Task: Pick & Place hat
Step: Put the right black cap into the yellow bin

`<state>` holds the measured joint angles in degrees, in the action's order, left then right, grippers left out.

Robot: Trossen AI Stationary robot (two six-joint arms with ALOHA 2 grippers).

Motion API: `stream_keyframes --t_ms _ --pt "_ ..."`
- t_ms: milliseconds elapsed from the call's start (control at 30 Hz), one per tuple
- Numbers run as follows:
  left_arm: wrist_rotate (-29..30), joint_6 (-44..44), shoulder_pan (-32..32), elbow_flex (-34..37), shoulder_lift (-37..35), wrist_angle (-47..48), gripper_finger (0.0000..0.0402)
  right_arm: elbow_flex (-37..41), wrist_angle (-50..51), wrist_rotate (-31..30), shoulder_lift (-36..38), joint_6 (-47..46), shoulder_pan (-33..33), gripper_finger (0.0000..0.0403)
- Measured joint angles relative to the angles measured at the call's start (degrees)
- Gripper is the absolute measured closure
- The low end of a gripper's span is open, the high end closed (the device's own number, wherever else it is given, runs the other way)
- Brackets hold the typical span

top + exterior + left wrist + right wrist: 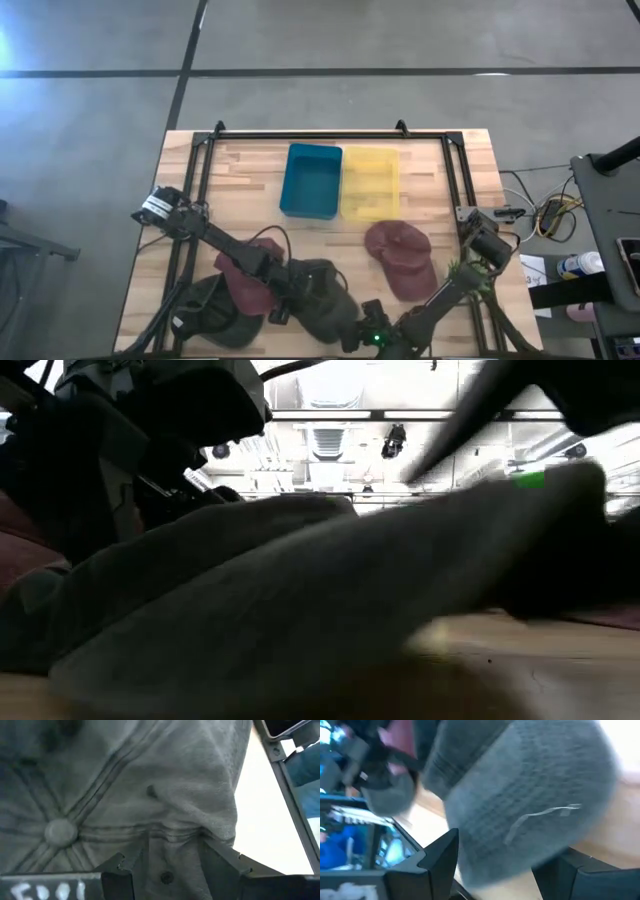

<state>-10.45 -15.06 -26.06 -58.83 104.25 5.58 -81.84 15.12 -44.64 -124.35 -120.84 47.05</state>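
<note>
A grey hat lies near the table's front edge, its crown button facing up. It fills the low view. My left gripper is open over the crown and slants down, with a puckered ridge of cloth between its fingers. It shows dark against the hat in the high view. My right gripper is open at the hat's near right side. The hat's rounded grey brim, with a pale stitched mark, lies between its fingers. My left gripper sets its open fingertips on the crown cloth, a short way from the button. A raised fold sits between them. The fingers come slanting down from the table's left. The hat lies on the table. My right gripper straddles the brim; whether it touches the brim, I cannot tell.
A blue bin and a yellow bin stand side by side at the far middle. A maroon hat lies to the right. Another maroon hat and a dark hat lie to the left. A black rail frame borders the table.
</note>
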Motion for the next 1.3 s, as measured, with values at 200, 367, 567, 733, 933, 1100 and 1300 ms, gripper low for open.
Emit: stream_keyframes --t_ms 200,367,567,733,933,1100,1300 --pt "0.1 0.1 0.0 -0.5 0.0 -6.1 0.0241 0.3 -4.0 -4.0 0.1 3.4 -0.9 0.0197" --pt "1.1 0.1 0.0 -2.3 0.0 -7.1 0.0241 0.3 -3.9 -4.0 0.1 10.0 -1.4 0.0278" --pt "1.0 0.1 -0.6 -5.5 -1.0 -1.0 0.0241 0.3 -3.2 -2.9 2.4 27.7 -1.4 0.038" --pt "1.8 -2.4 -1.2 -8.3 -3.6 10.7 0.0241 -0.7 4.7 1.2 6.7 45.9 -1.8 0.0383" --pt "5.7 -10.8 -2.5 -12.3 -12.3 20.7 0.0241 -5.8 30.6 4.1 12.2 69.7 -2.6 0.0384" --pt "18.5 -12.8 -4.8 -15.5 -22.0 25.7 0.0241 -13.3 53.9 -2.6 13.5 94.2 -2.7 0.0385" --pt "38.5 -12.2 -5.1 -16.2 -31.4 21.9 0.0241 -18.2 65.2 -16.9 9.5 127.5 -2.3 0.0385"
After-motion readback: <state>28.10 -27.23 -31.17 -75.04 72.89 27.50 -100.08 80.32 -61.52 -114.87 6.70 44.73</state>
